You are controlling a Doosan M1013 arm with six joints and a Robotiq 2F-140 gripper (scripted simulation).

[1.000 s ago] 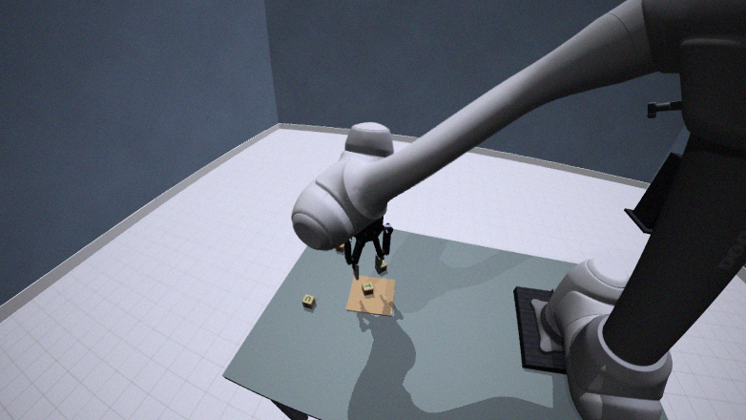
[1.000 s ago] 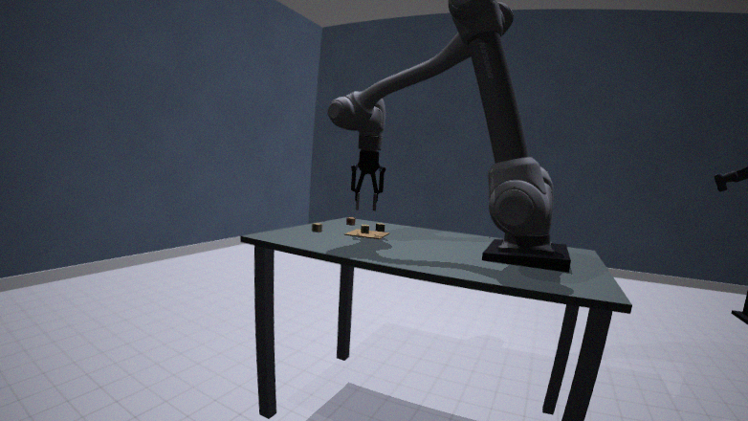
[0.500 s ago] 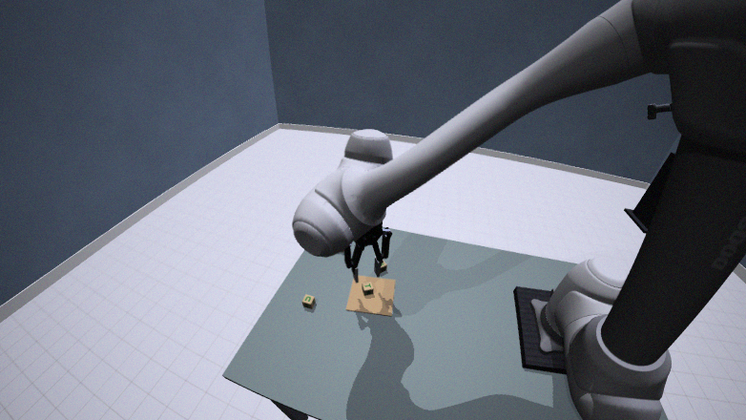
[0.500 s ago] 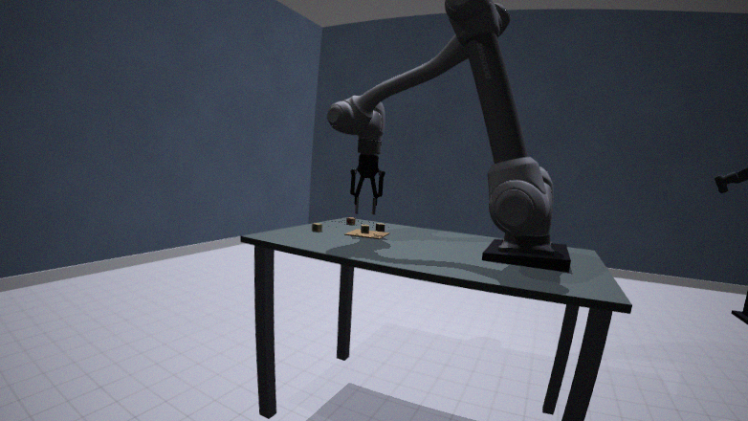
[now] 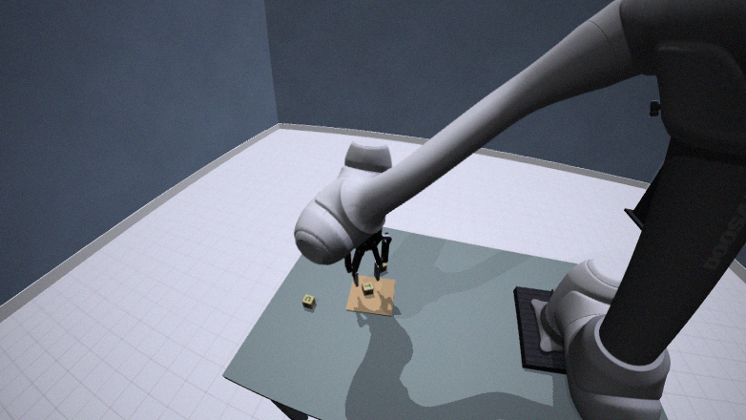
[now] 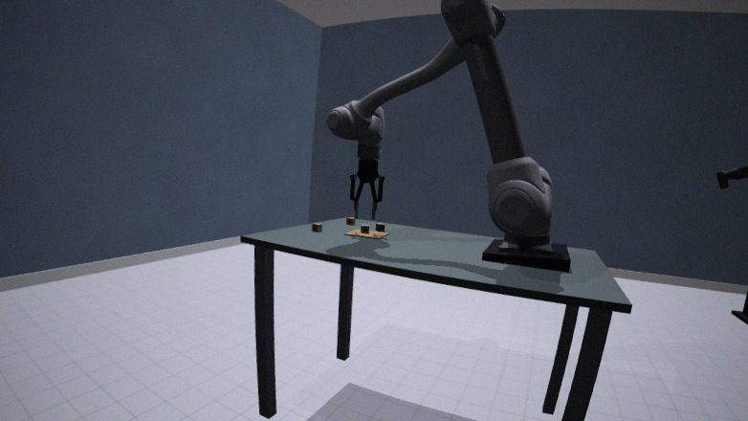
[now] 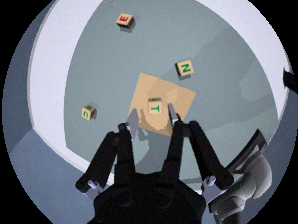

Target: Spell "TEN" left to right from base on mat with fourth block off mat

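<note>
The tan mat (image 5: 371, 296) lies on the grey-green table, and the T block (image 5: 367, 286) sits on it near its far-left part. My gripper (image 5: 366, 277) hangs above the T block with its fingers partly open and nothing between them. In the wrist view the fingertips frame the T block (image 7: 154, 106) on the mat (image 7: 164, 103). The N block (image 7: 184, 68) lies off the mat beside its far corner. The E block (image 7: 124, 20), with a red letter, lies farther off on the table. A fourth block (image 7: 88, 112) lies off the mat to the left; its letter is unclear.
The fourth block (image 5: 308, 300) is near the table's left edge. The arm hides the E block in the top view. From the side, the gripper (image 6: 364, 216) stands just above the blocks (image 6: 364, 228). The robot's base plate (image 5: 537, 328) is at the table's right end.
</note>
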